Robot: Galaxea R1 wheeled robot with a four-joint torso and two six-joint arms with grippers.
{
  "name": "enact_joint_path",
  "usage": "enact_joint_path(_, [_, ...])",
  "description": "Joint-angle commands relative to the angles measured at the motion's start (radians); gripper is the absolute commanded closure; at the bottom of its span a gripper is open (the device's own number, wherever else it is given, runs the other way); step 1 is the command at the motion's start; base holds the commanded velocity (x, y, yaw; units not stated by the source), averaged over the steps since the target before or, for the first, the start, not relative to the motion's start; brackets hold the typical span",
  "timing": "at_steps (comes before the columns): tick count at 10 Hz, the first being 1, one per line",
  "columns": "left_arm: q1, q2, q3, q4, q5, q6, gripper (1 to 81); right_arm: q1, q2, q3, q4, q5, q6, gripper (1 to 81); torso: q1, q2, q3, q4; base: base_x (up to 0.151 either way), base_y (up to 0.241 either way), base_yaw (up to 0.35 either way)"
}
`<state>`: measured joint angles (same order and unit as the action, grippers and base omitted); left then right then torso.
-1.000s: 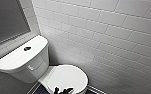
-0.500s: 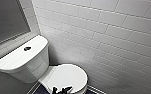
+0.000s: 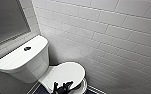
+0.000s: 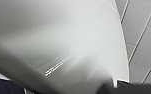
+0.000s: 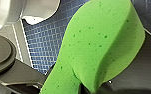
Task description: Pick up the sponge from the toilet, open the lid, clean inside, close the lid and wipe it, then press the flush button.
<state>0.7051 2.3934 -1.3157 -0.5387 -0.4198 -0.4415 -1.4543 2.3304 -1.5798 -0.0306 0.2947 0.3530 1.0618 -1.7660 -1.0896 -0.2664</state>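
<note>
The white toilet (image 3: pixel 63 72) stands against the tiled wall with its lid partly raised. The dark round flush button (image 3: pixel 27 48) sits in the middle of the tank top. My left gripper (image 3: pixel 63 87) is at the front edge of the lid, open, with nothing in it. In the left wrist view the toilet's white curved surface (image 4: pixel 66 37) is very close. My right gripper (image 5: pixel 91 87) is shut on the bright green sponge (image 5: pixel 101 47), which is pinched and folded where it is held, above the blue floor.
White brick-pattern wall tiles (image 3: pixel 111 37) run behind and to the right of the toilet. A dark panel (image 3: pixel 6 20) sits above the tank at the left. Blue mosaic floor (image 5: pixel 41 42) and the toilet's base (image 5: pixel 41 10) lie below the right arm.
</note>
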Motion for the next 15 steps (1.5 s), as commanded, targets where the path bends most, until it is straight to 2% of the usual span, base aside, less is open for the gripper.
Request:
enact_joint_path(1, [-0.22, -0.003, 0.016, 0.069, -0.117, 0.043, 1.0, 0.013, -0.049, 0.035, -0.02, -0.054, 0.0, 81.1, 0.0, 0.0, 0.0, 0.0, 0.0, 0.0, 0.0])
enact_joint_path(3, [-0.22, -0.02, 0.026, 0.034, -0.119, 0.041, 1.0, 0.014, -0.047, 0.034, -0.018, -0.054, 0.0, 81.1, 0.0, 0.0, 0.0, 0.0, 0.0, 0.0, 0.0])
enact_joint_path(5, [-0.22, -0.092, 0.107, -0.035, -0.14, 0.037, 1.0, 0.013, -0.047, 0.038, -0.018, -0.054, 0.001, 81.1, 0.0, 0.0, 0.0, 0.0, 0.0, 0.0, 0.0])
enact_joint_path(7, [-0.22, -0.16, 0.203, -0.029, -0.201, 0.027, 1.0, 0.008, -0.046, 0.043, -0.02, -0.04, 0.0, 81.1, 0.0, 0.0, 0.0, 0.0, 0.0, 0.0, 0.0])
enact_joint_path(11, [-0.22, -0.275, 0.354, -0.032, -0.269, 0.027, 1.0, 0.004, -0.044, 0.044, -0.022, -0.031, 0.0, 81.1, 0.0, 0.0, 0.0, 0.0, 0.0, 0.0, 0.0])
enact_joint_path(14, [-0.22, -0.328, 0.4, -0.041, -0.298, -0.028, 1.0, -0.012, -0.04, 0.043, -0.023, 0.018, -0.002, 81.1, 0.0, 0.0, 0.0, 0.0, 0.0, 0.0, 0.0])
enact_joint_path(15, [-0.22, -0.333, 0.401, -0.041, -0.298, -0.031, 1.0, -0.012, -0.038, 0.041, -0.023, 0.018, -0.002, 81.1, 0.0, 0.0, 0.06, 0.0, 0.0, 0.0, 0.0])
